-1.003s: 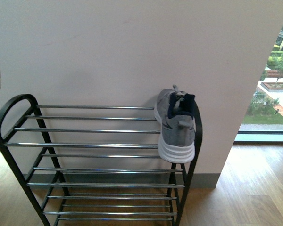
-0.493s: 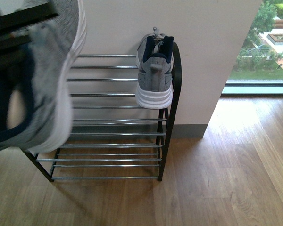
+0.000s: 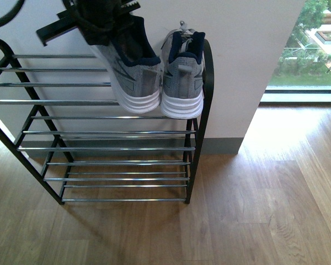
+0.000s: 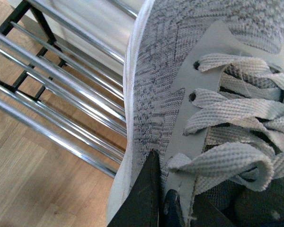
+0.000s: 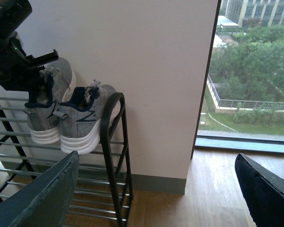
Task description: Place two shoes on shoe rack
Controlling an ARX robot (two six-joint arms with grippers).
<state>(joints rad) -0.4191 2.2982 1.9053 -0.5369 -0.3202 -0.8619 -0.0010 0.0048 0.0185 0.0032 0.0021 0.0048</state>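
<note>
**Sneakers: one gripped, one resting on the shoe rack (image 3: 55, 102)**

Two grey knit sneakers with thick white soles and dark lining sit side by side at the right end of the rack's top tier, heels over its front bar. The resting sneaker (image 3: 182, 77) lies on the chrome bars just beside the right arched post. The gripped sneaker (image 3: 133, 77) is touching it on the side toward the middle of the tier. The left hand (image 3: 105, 27) is clenched on this one at its collar. Whether its sole already bears on the bars cannot be told.

Each sneaker carries a dark stripe mark on its side, too small to read as a name.

The left wrist view alone shows the grip up close. A black finger (image 4: 146, 198) presses the pale eyelet panel beside the flat woven laces, with the chrome bars running below.

The right wrist view alone shows the right hand (image 5: 156, 158), released, its two fingers wide apart with nothing between them and well apart from the rack. It also takes in both sneakers from the side, a pale wall (image 5: 146, 71) behind the rack, a wooden floor (image 5: 213, 189) and a window (image 5: 255, 71) onto trees and buildings.
</note>
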